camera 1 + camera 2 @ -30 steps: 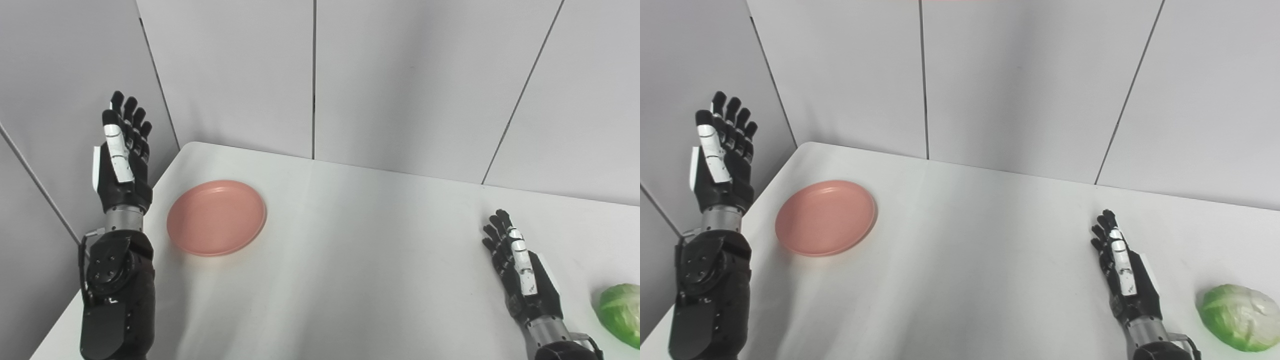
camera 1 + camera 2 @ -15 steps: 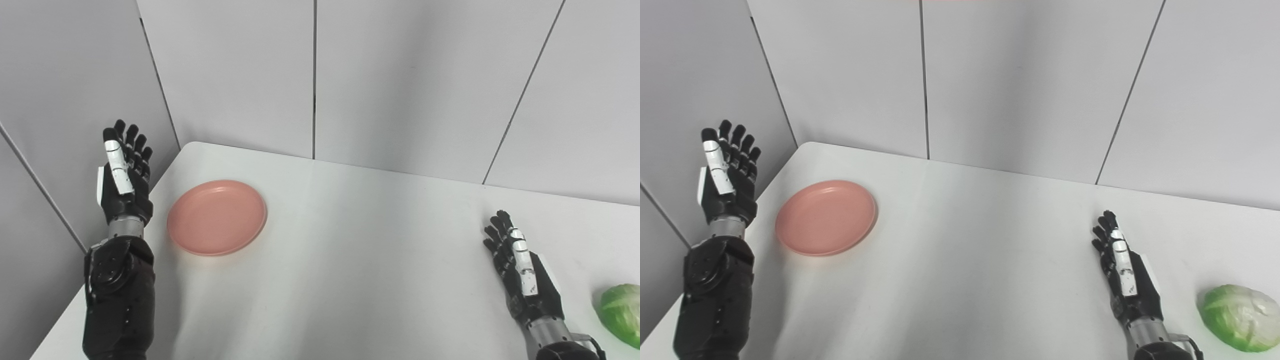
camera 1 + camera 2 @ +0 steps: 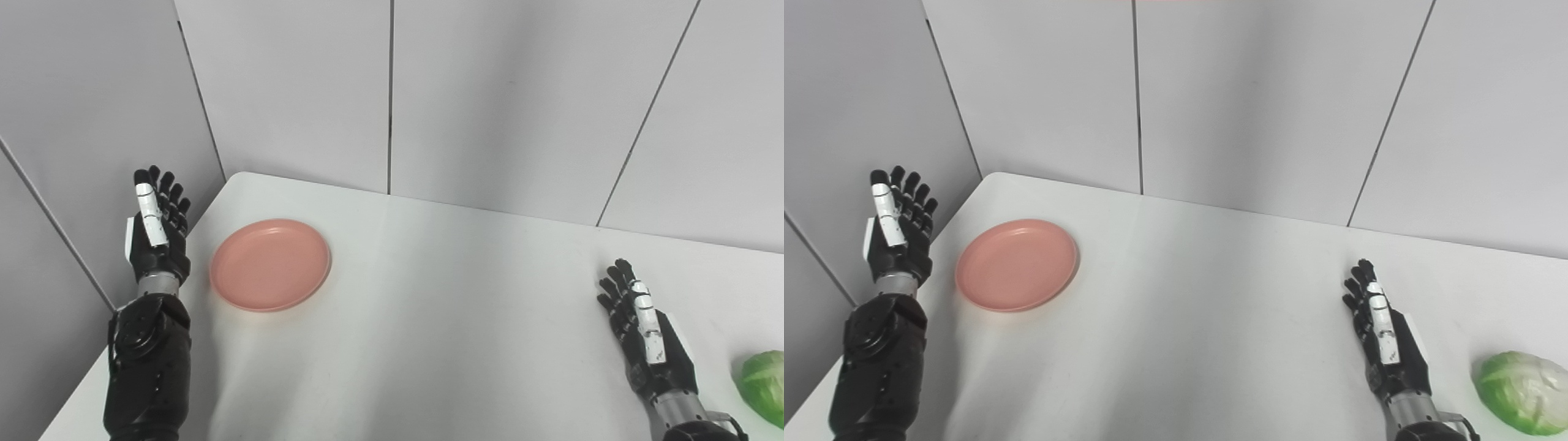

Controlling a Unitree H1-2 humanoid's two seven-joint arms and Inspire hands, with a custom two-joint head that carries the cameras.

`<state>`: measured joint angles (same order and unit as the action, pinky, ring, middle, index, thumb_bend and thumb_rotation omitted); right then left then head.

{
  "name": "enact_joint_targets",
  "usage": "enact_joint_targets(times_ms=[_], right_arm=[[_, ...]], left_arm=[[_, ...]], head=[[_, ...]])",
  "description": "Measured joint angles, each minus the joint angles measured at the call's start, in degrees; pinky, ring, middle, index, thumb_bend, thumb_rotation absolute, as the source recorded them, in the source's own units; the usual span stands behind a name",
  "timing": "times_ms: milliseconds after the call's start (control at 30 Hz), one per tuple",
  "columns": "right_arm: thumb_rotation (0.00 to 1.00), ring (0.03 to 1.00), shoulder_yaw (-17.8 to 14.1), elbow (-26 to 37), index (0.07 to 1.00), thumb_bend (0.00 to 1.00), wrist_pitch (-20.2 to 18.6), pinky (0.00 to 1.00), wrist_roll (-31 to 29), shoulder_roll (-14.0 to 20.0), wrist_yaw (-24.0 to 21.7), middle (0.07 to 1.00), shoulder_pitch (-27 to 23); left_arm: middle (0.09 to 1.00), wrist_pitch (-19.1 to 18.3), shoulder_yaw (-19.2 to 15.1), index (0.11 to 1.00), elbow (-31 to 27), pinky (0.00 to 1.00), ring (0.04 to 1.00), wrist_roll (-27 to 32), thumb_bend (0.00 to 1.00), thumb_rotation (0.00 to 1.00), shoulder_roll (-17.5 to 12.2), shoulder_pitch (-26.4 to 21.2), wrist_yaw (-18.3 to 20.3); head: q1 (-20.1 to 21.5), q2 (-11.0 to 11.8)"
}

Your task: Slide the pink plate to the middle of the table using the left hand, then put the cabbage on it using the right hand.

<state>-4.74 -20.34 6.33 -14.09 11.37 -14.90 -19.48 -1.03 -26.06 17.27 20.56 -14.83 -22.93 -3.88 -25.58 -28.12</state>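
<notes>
A round pink plate [image 3: 271,264] lies flat on the left part of the white table [image 3: 441,306], close to the table's left edge. My left hand [image 3: 156,228] stands open with fingers pointing up, just left of the plate and apart from it, holding nothing. A green cabbage [image 3: 1521,392] lies near the table's front right corner. My right hand [image 3: 1385,340] is open, fingers stretched forward, left of the cabbage with a gap between them.
Grey wall panels [image 3: 490,98] rise behind the table and along its left side, close to my left hand. The table's left edge [image 3: 122,355] runs diagonally past my left forearm.
My left hand has come down and slightly right, toward the table's left edge beside the plate. The view shifted a little. Plate, cabbage and right hand stay in place.
</notes>
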Motion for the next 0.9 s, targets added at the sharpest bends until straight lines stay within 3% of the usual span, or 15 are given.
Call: enact_joint_targets(times_ms=[67, 233, 400, 600, 767, 867, 900], right_arm=[[0.99, 1.000, 0.01, 0.20, 1.000, 0.29, 0.00, 1.00, 0.31, 0.00, 0.13, 1.000, 0.02], [0.96, 1.000, -0.06, 0.38, 1.000, 0.37, -0.07, 1.00, -0.15, -0.07, 0.22, 1.000, 0.14], [1.00, 1.000, 0.03, 0.43, 1.000, 0.33, -0.06, 1.00, 0.16, -0.04, 0.12, 1.000, 0.15], [0.99, 1.000, 0.04, 0.49, 1.000, 0.36, -0.03, 1.00, 0.51, 0.00, -0.12, 1.000, 0.17], [1.00, 1.000, 0.13, 1.41, 1.000, 0.34, -0.11, 1.00, 1.03, -0.01, 0.30, 1.000, 0.70], [1.00, 1.000, 0.17, 1.55, 1.000, 0.37, -0.12, 1.00, 1.45, -0.01, 0.41, 1.000, 0.74], [0.97, 1.000, 0.12, 1.55, 1.000, 0.37, -0.16, 1.00, 1.22, -0.03, 0.39, 1.000, 0.74]], left_arm=[[0.984, 0.00, -0.14, 0.972, 0.94, 0.99, 0.981, 0.53, 0.78, 1.00, -0.04, 0.00, 0.02], [0.985, 0.53, -0.07, 0.976, 3.66, 0.98, 0.980, 0.77, 0.78, 1.00, -0.13, -0.39, 0.03], [0.982, 1.51, 0.15, 0.978, 6.64, 0.99, 0.983, 0.78, 0.78, 1.00, -0.29, -0.92, 0.27], [0.973, 1.71, 0.19, 0.975, 11.29, 1.00, 0.978, 0.88, 0.76, 1.00, -0.42, -1.48, 0.59], [0.995, 3.31, 0.11, 0.996, 14.08, 1.00, 0.995, 2.13, 0.78, 1.00, -0.67, -2.36, 2.87], [0.993, 4.13, 0.80, 1.000, 15.80, 1.00, 0.990, 2.09, 0.81, 1.00, -1.09, -2.92, 4.76], [0.993, 4.24, 1.20, 1.000, 16.38, 1.00, 0.988, 2.03, 0.82, 1.00, -1.29, -3.25, 5.00]], head=[[0.00, 0.00], [0.00, -0.09], [0.09, -0.26], [0.09, -0.44], [0.18, -0.53], [0.18, -0.53], [0.26, -0.61]])
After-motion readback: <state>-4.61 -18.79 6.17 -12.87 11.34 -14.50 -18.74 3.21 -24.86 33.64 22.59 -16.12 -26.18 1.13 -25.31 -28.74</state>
